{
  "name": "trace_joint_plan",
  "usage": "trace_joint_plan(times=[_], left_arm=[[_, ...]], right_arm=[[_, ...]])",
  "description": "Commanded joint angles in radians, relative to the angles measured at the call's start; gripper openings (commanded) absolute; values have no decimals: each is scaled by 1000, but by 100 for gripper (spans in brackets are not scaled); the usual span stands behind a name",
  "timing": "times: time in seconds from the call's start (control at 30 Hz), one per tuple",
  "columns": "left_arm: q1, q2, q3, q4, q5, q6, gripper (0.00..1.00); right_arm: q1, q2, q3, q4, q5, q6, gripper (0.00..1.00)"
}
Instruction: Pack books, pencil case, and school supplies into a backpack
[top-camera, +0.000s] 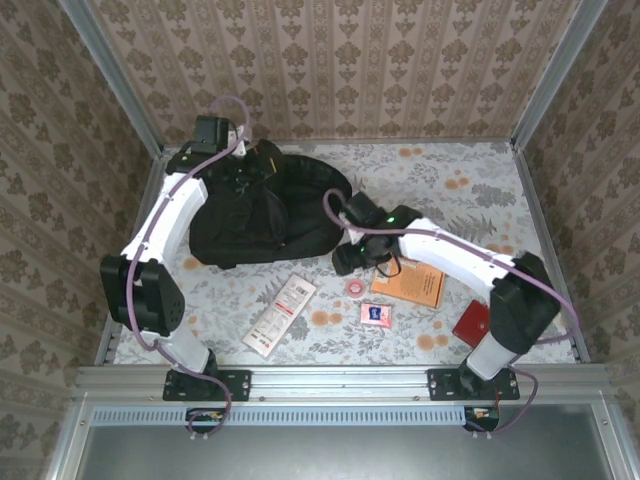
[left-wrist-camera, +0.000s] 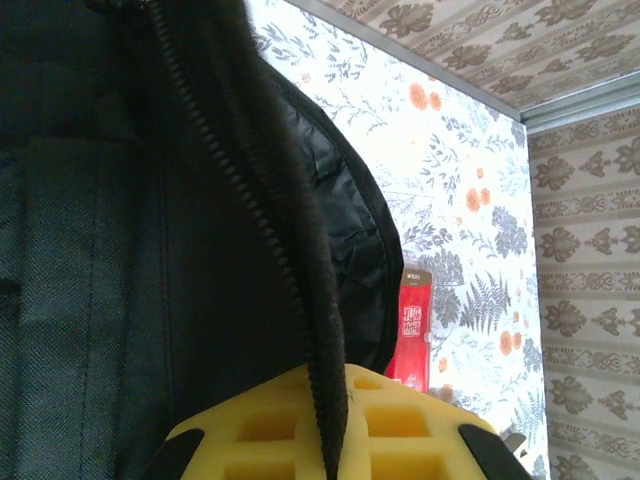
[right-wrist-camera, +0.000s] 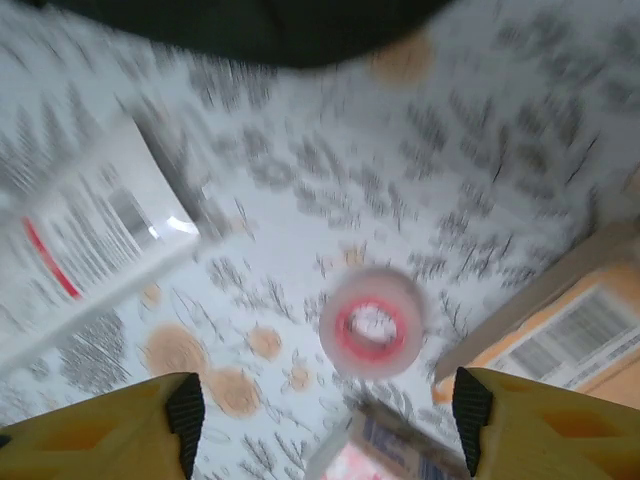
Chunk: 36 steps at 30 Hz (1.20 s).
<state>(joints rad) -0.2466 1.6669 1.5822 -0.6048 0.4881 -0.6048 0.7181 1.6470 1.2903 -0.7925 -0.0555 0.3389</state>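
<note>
Barely started imo: backpack (top-camera: 265, 210) sits far left on the counter (top-camera: 450, 190), left end effector (left-wrist-camera: 330, 440) pinching its zip edge, right end effector (right-wrist-camera: 327, 405) spread wide over the tape roll (right-wrist-camera: 372, 323), orange book (top-camera: 410, 283) and red book (top-camera: 472, 322) not packed yet.

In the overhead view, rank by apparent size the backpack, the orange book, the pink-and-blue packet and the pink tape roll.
1. backpack
2. orange book, partly under the right arm
3. pink-and-blue packet
4. pink tape roll, clearly smaller than the packet
</note>
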Motion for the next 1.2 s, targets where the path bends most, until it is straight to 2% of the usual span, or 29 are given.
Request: trace_joint_plan(times=[0.0, 0.3, 0.33, 0.37, 0.73, 0.93, 1.17], left_arm=[[3, -40, -22, 48, 2, 12, 0], [30, -53, -48, 66, 39, -3, 0], [31, -54, -50, 68, 40, -3, 0], [32, -57, -51, 69, 40, -3, 0], [51, -52, -68, 100, 85, -34, 0], [56, -41, -81, 126, 112, -60, 0], [56, -39, -86, 128, 110, -64, 0]], right_arm=[[49, 71, 50, -143, 88, -30, 73], [58, 254, 141, -119, 93, -71, 75], [56, 268, 146, -114, 93, -72, 83], [50, 280, 149, -108, 82, -76, 84], [21, 334, 66, -72, 33, -78, 83], [24, 322, 4, -51, 33, -59, 78], [33, 315, -19, -27, 65, -40, 59]])
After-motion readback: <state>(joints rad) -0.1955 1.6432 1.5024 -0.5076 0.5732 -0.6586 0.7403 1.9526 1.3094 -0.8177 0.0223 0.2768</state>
